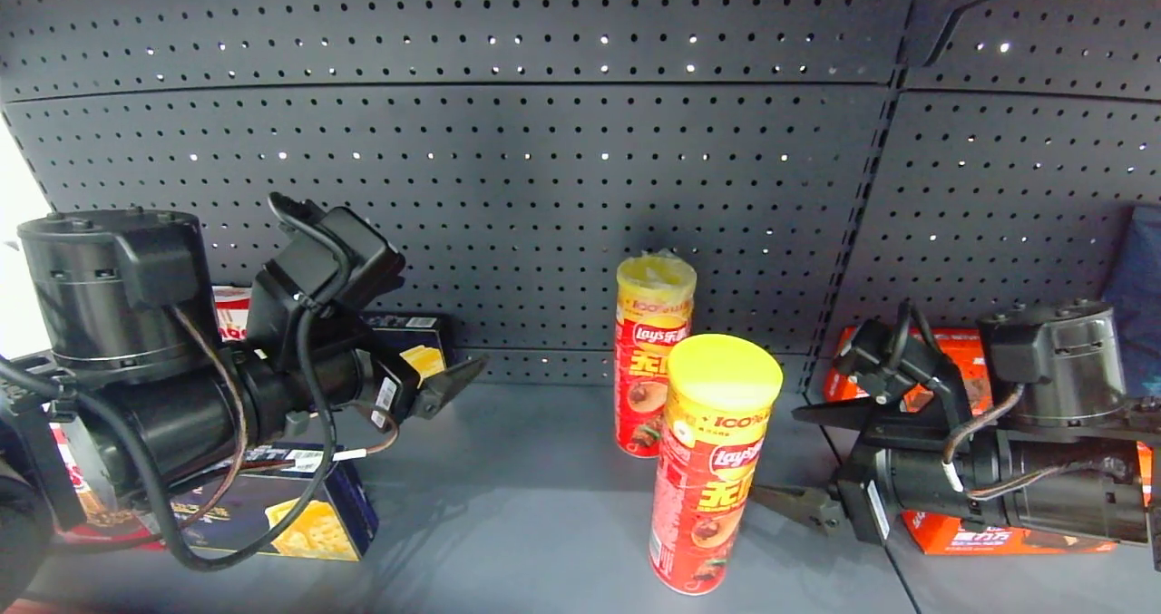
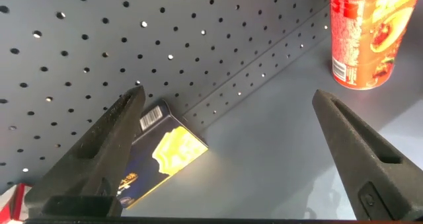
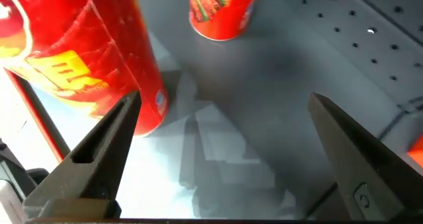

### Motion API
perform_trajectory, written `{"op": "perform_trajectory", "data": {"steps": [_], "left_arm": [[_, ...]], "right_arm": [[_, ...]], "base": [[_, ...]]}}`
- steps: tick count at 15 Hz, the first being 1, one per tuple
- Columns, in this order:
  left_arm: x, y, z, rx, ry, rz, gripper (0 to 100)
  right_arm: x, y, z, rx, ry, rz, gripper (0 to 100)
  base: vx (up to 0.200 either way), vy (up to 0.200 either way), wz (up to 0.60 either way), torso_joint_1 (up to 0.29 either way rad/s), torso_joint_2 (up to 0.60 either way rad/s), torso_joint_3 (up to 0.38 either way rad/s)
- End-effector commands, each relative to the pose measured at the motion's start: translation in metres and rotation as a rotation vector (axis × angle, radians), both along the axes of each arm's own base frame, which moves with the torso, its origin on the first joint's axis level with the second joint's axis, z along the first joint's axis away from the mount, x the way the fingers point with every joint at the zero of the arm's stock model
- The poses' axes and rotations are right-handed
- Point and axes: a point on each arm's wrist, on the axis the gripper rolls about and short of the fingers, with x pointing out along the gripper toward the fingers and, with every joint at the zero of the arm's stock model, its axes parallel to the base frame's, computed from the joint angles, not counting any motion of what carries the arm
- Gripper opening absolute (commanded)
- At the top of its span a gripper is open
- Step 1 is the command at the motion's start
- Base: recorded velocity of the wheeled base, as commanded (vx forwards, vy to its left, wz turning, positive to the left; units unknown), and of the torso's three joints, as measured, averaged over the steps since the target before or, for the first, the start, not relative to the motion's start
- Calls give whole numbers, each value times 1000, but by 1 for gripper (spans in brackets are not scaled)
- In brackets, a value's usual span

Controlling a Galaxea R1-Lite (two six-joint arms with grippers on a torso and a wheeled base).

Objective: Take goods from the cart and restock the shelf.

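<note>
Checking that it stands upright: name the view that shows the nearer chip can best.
The head view: the nearer chip can shows whole, yellow lid to base, upright on the shelf. The right wrist view has only its lower side. The left wrist view shows a can's base; which can, I cannot tell.

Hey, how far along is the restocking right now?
Done: the front can and rear can stand upright on the shelf. In hand: nothing; the left gripper and right gripper are open and empty, the right beside the front can. Left: any further goods; how many, I cannot tell.
</note>
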Motion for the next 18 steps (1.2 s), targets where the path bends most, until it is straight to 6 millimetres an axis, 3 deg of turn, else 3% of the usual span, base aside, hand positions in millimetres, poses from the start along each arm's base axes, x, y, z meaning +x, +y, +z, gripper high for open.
{"op": "perform_trajectory", "data": {"steps": [1,10,18], "left_arm": [[2,-1,-3,5,10,0,100],[2,2,-4,6,15,7,100],[2,2,-5,7,18,7,100]], "right_arm": [[1,5,-2,-3,4,17,100],[-9,14,-8,-15,26,69,100],[-25,5,-14,-26,42,72,100]], "base": [[0,0,0,0,0,0],[0,0,0,0,0,0],[0,0,0,0,0,0]]}}
